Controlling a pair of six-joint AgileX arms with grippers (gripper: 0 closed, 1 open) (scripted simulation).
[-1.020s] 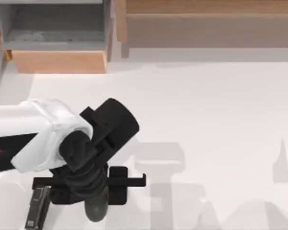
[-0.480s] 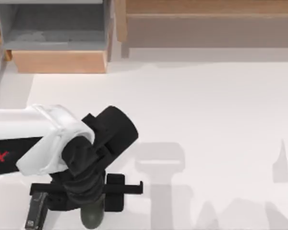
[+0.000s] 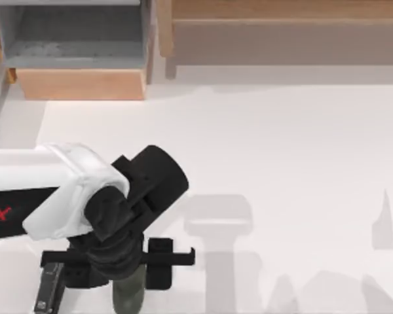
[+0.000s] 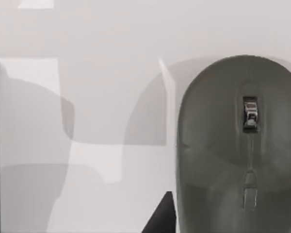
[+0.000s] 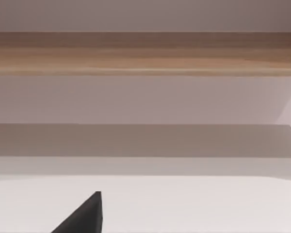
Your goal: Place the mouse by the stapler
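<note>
At the table's near left edge the stapler [image 3: 47,291] lies with its long axis running away from the near edge. Just to its right, close but apart, the mouse [image 3: 128,296] lies parallel to it, under the left gripper [image 3: 121,275]. That gripper sits directly above the mouse; I cannot tell whether it is gripping it. The mouse [image 4: 240,145] rests on or near the tabletop, so releasing seems the likely next move.

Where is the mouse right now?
The mouse sits near the top view's bottom left, under the left gripper, just right of the stapler.
</note>
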